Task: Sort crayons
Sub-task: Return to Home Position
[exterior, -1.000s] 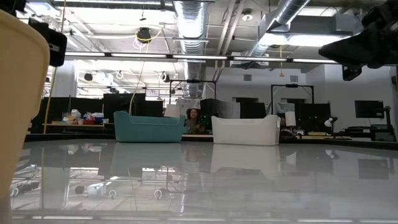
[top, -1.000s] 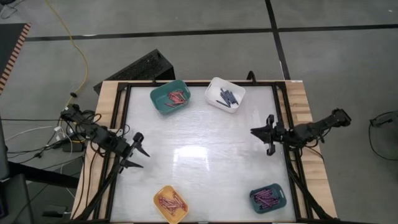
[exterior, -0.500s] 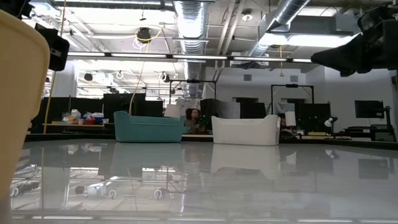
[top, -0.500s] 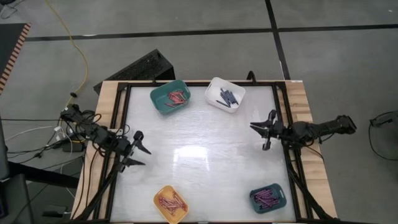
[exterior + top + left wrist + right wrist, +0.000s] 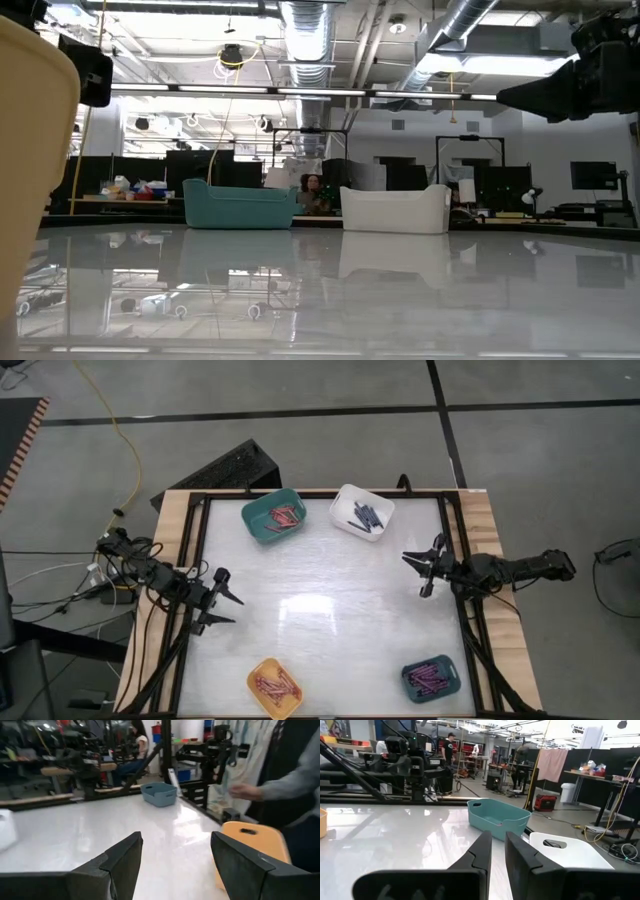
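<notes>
Apparently open centre; left gripper (image 5: 232, 612), right gripper (image 5: 407, 558) near opposite table (image 5: 330, 645) edges.

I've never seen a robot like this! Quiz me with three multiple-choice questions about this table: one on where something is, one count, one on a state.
1. Where is the white bin? A) beside the teal bin B) on the floor C) held up by an arm
2. How many bins stand on the table? A) two B) four C) six
3. The left end effector is: A) shut on a crayon B) open and empty C) inside a bin

Answers: 1 A, they sit side by side along one table edge. 2 B, those two plus a yellow bin and a blue bin. 3 B, its wrist view shows bare table between parted fingers.
</notes>
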You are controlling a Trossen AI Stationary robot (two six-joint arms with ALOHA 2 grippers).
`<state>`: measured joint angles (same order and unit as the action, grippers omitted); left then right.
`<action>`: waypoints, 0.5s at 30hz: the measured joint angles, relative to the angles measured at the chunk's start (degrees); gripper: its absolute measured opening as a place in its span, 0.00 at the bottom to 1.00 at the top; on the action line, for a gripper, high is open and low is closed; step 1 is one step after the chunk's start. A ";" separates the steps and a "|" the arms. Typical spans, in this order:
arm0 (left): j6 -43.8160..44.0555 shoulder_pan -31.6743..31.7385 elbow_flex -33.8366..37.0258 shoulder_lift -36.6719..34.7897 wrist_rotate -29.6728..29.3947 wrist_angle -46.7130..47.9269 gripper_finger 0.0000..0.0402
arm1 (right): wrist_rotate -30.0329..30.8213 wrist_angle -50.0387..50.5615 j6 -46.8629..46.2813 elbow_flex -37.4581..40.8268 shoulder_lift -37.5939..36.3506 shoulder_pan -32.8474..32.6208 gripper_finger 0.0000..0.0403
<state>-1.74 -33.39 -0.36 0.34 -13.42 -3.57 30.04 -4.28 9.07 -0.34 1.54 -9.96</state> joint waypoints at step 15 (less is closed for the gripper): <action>-0.27 0.00 0.00 0.02 -9.55 -1.17 0.57 | 0.00 -0.01 -0.01 0.04 0.00 -0.02 0.15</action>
<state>-2.02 -33.39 -0.36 0.36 -22.97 -4.73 30.04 -4.29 9.06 -0.30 1.54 -9.98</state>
